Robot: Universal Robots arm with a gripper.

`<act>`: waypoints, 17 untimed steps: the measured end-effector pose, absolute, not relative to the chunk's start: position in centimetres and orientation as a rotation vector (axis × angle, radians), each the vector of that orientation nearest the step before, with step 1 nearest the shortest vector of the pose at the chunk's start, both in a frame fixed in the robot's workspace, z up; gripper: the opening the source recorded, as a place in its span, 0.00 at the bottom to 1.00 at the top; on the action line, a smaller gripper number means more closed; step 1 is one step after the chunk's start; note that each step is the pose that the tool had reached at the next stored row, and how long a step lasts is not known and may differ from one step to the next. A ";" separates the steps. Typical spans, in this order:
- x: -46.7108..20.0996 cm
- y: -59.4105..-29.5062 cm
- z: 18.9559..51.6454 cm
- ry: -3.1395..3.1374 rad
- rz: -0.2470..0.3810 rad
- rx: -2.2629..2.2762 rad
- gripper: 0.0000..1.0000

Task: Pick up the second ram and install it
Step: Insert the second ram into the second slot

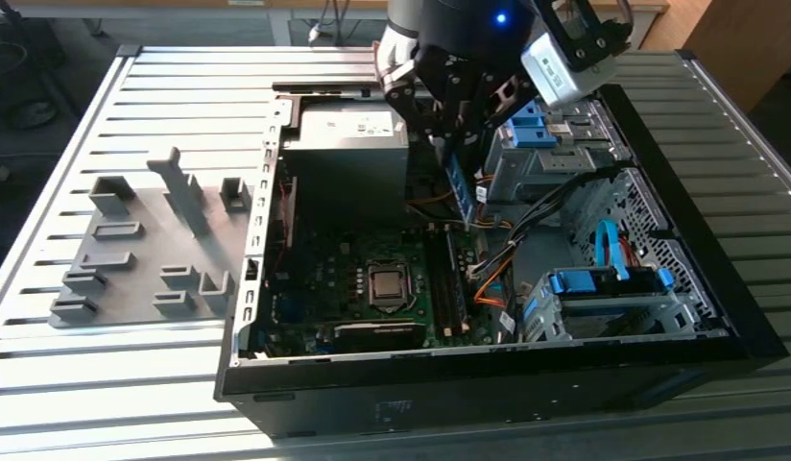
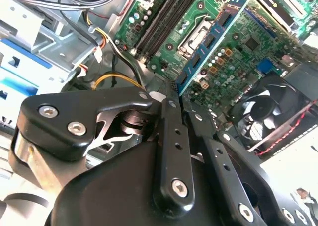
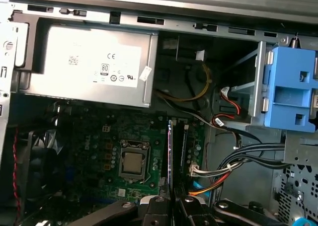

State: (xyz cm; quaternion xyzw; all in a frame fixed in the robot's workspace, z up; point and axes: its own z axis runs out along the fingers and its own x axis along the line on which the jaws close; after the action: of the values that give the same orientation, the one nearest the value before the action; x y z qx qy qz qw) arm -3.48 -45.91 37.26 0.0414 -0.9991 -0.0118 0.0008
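Ram number two, the second ram, hangs edge-down above the open computer case, pinched in my pincer. From the exterior view I see the blue strip just over the far end of the memory slots, beside the power supply box. In the second wrist view the black fingers press together on the strip's end, and the blue board runs out over the green motherboard near the processor socket. In the first wrist view it shows edge-on as a thin dark line beside the socket. The grey fixture blocks sit on the worktop towards the exterior view's left
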 end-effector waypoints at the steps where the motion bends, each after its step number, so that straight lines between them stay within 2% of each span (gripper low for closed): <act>1: -3.4 -45.9 37.2 -3.137 -0.037 0.125 0.14; 17: -2.4 -45.9 35.5 -3.141 -0.037 0.019 0.14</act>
State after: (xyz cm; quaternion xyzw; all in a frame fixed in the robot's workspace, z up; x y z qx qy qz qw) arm -2.39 -45.91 35.46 0.0061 -0.9999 -0.0118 0.0003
